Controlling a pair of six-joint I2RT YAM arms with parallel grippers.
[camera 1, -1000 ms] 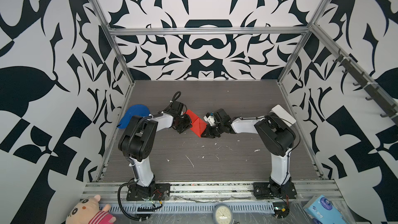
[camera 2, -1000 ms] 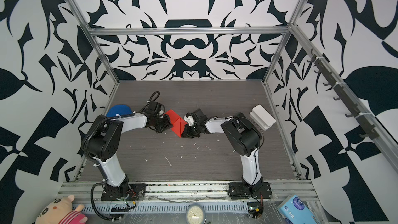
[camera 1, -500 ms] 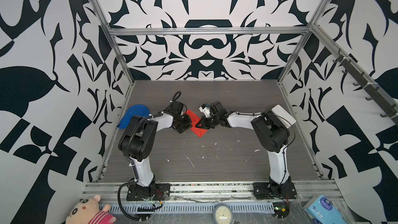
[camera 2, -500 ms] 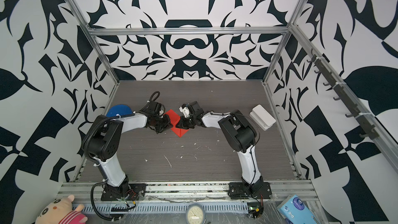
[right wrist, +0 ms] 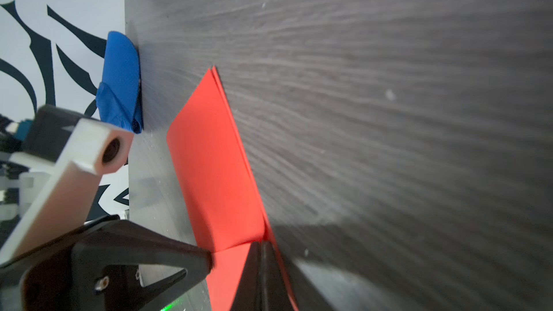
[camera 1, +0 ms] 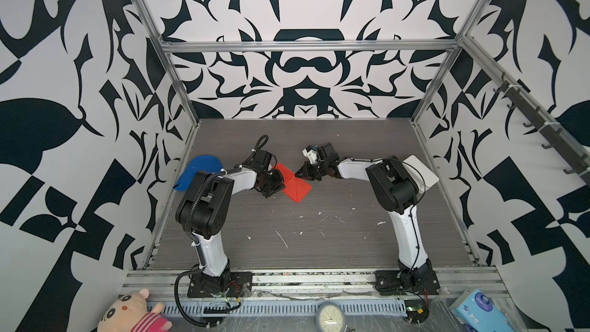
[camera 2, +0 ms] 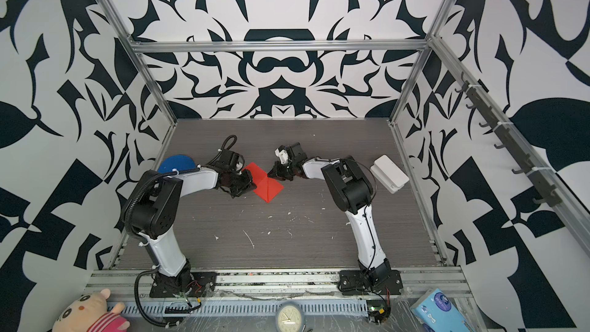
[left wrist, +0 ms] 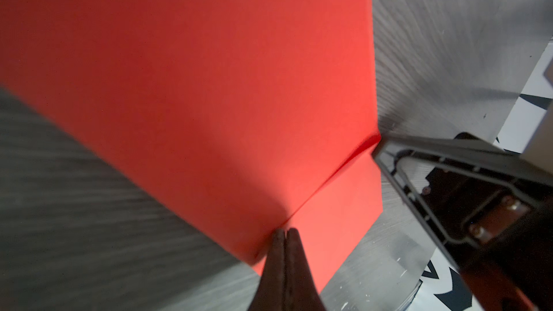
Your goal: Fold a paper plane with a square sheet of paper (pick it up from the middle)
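Both arms are low on the surface (camera 1: 319, 225). My left tool (left wrist: 284, 234) is pinched tight, tips together, planted on the red sheet of paper (left wrist: 209, 85) at one end of a crease. My right tool (right wrist: 261, 245) is pinched tight too, nose at the crease's other end. I can't tell whether either actually nips the paper. The folded sheet lies between the two tools in both top views. The blue cloth (right wrist: 121, 97) sits to the left of my left tool, well apart from the sheet.
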